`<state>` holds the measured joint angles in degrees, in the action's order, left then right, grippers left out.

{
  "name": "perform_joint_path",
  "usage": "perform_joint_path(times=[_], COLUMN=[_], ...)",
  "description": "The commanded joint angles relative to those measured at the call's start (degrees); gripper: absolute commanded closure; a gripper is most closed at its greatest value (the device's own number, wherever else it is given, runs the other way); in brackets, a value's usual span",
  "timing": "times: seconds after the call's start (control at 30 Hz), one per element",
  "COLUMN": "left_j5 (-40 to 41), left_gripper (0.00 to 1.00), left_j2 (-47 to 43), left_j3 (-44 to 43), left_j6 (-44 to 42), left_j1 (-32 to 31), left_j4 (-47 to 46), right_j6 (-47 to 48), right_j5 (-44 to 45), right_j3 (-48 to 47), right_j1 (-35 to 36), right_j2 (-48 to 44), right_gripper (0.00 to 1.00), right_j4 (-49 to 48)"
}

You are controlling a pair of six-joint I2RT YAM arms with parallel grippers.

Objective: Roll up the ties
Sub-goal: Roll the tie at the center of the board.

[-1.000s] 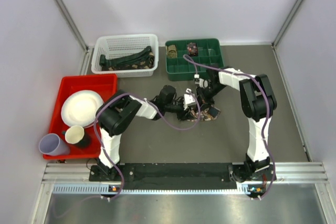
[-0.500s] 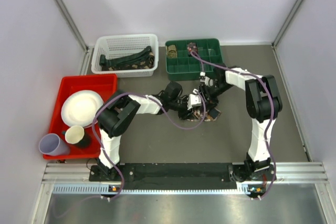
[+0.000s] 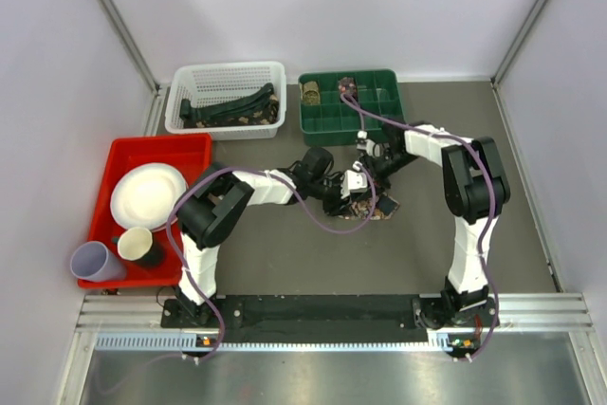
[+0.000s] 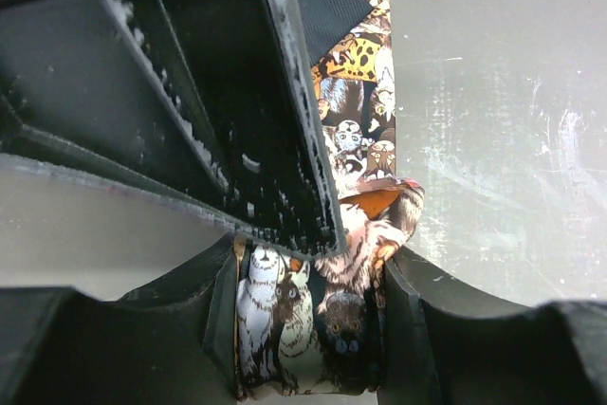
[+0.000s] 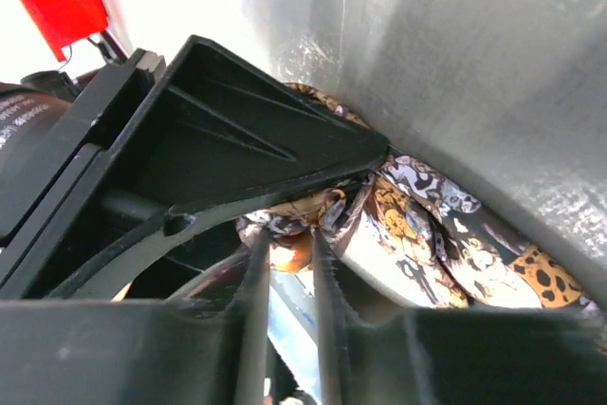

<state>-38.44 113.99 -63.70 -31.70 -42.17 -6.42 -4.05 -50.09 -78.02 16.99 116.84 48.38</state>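
1. The grey worktop (image 3: 285,263) carries everything. Both arms extend from its near edge and meet at its middle.
2. A red tray (image 3: 190,154) sits along the left edge. It holds a white plate (image 3: 147,194), with a cream cup (image 3: 136,244) and a pale purple cup (image 3: 95,261) at its near end.
3. A white basket (image 3: 228,67) stands at the far left corner, with loose dark ties (image 3: 232,106) lying across it.
4. A green compartment tray (image 3: 327,125) stands at the far edge, just beside the basket. One coiled tie (image 3: 310,92) and a second coiled tie (image 3: 347,88) sit in its far compartments.
5. The patterned tie (image 4: 365,139), printed with animals in brown, orange and cream, lies at the middle of the worktop. One end is wound into a small coil and the rest runs off as a flat strip on the surface.
6. The left claw (image 4: 308,324) is clamped on that coil, with a finger touching the fabric on either side.
7. The right claw (image 5: 285,244) meets the same coil from the opposite side, just beside the left claw, and one of its black fingers lies against the top of the roll. Its fingertips stand close together with only a narrow slit between them. Orange fabric shows at that slit, but I cannot tell whether it is pinched.
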Motion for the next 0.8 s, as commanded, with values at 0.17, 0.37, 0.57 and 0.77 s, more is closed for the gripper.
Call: perform_joint_path(times=[0.17, 0.37, 0.57, 0.77], left_j5=[1.17, -2.25, -4.98, -6.04], left_gripper=[0.43, 0.29, 0.15, 0.23], left_j2=[3.17, 2.37, 0.0, 1.93], left_j3=[1.47, 1.83, 5.07, 3.94], left_j6=[1.9, 5.86, 9.2, 13.94], left_j1=[-0.19, 0.25, 0.42, 0.16], left_j4=[7.83, 2.47, -5.88, -14.41], right_j6=[7.04, 7.66, 5.64, 1.86], right_j5=[11.84, 19.05, 24.94, 27.14], right_j3=[-1.08, -0.12, -0.38, -2.05], right_j1=[1.11, 0.67, 0.67, 0.67], right_j2=[2.78, 3.22, 3.92, 5.42], right_gripper=[1.0, 1.0, 1.0, 1.0], right_j4=[1.81, 0.49, -0.57, -2.24])
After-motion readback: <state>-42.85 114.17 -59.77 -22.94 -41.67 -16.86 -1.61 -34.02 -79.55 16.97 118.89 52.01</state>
